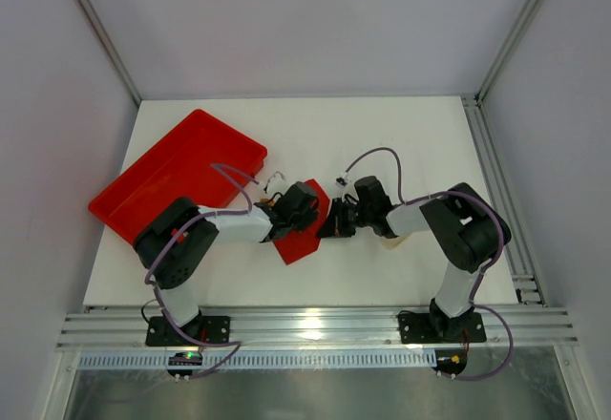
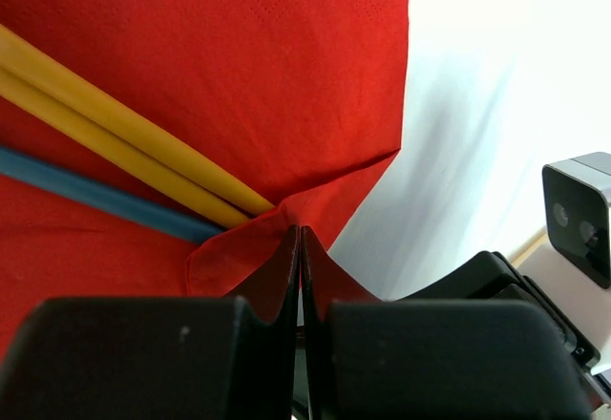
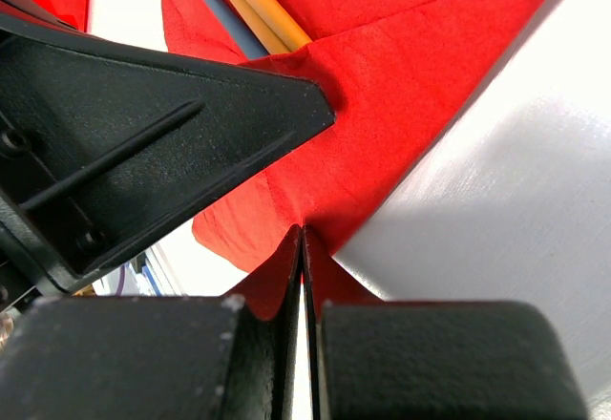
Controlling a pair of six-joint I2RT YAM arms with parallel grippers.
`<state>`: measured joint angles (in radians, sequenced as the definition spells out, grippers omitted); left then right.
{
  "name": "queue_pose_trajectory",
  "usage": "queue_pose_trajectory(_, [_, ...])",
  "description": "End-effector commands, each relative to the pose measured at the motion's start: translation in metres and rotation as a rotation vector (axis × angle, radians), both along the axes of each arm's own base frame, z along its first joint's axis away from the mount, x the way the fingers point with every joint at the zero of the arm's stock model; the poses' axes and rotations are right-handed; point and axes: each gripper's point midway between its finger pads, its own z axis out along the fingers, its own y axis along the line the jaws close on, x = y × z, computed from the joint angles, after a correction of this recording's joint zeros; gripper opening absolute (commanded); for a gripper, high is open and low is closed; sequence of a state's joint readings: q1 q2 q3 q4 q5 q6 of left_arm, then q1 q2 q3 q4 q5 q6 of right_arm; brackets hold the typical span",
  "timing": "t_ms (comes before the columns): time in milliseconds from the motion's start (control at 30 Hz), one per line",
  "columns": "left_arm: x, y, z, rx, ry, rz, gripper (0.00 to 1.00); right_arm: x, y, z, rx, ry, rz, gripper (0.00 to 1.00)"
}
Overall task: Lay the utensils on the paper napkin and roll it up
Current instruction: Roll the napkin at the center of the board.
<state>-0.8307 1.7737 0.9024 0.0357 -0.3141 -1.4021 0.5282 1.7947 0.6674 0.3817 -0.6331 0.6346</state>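
1. Left tool (image 2: 300, 237) is pinched fully together on a folded-up flap of the paper napkin (image 2: 239, 67) (no gap between its fingers that I can see).
2. Right tool (image 3: 303, 234) is the same deal: clamped tight on the napkin's edge, right next to the left one.
3. Two tan utensils (image 2: 124, 129) lie side by side on the napkin, with a blue stick (image 2: 95, 196) alongside. Their ends are tucked under the flap.
4. Napkin sits mid-worktop (image 1: 401, 134), near the red tray (image 1: 181, 167).
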Motion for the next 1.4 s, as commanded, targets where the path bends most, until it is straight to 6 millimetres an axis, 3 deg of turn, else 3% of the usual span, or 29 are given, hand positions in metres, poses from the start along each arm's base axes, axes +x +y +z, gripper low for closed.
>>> queue_pose_trajectory(0, [0.012, -0.005, 0.021, -0.039, -0.071, 0.007, 0.0, -0.004, -0.009, -0.014, -0.067, -0.009, -0.018, 0.04])
queue_pose_trajectory(233, [0.018, -0.006, 0.025, -0.046, -0.086, 0.006, 0.0, -0.004, -0.009, -0.016, -0.069, -0.005, -0.018, 0.04])
queue_pose_trajectory(700, [0.026, -0.001, 0.012, -0.059, -0.046, 0.021, 0.0, -0.004, -0.009, -0.016, -0.07, -0.005, -0.015, 0.04])
queue_pose_trajectory(1133, [0.025, -0.004, 0.005, -0.063, -0.025, 0.009, 0.0, -0.004, -0.009, -0.016, -0.07, -0.006, -0.012, 0.04])
queue_pose_trajectory(1367, [0.021, 0.005, -0.005, -0.016, 0.013, 0.028, 0.0, -0.004, -0.009, -0.015, -0.069, -0.007, -0.011, 0.04])
